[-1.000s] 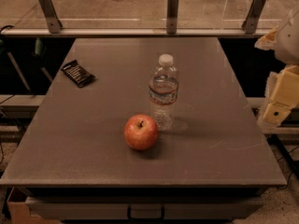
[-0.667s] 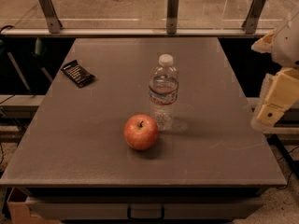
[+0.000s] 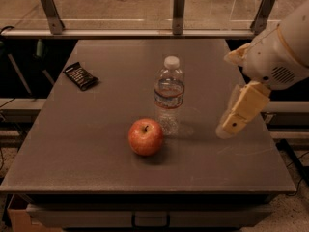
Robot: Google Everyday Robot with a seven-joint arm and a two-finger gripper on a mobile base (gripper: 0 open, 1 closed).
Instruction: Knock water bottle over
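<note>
The water bottle [image 3: 169,96] stands upright near the middle of the grey table [image 3: 96,144]. It is clear and ribbed, with a white cap and a blue-red-white label band. A red apple [image 3: 146,137] sits just in front of it to the left, close to its base. My gripper [image 3: 232,122] hangs over the table's right side, to the right of the bottle and apart from it, with its cream fingers pointing down and left.
A black snack packet [image 3: 80,75] lies at the table's back left. A glass barrier with metal posts [image 3: 179,11] runs along the far edge. The table's right edge lies below my arm [image 3: 280,57].
My gripper has moved left from the table's right edge in over the tabletop, toward the bottle. The bottle, apple and packet have not moved.
</note>
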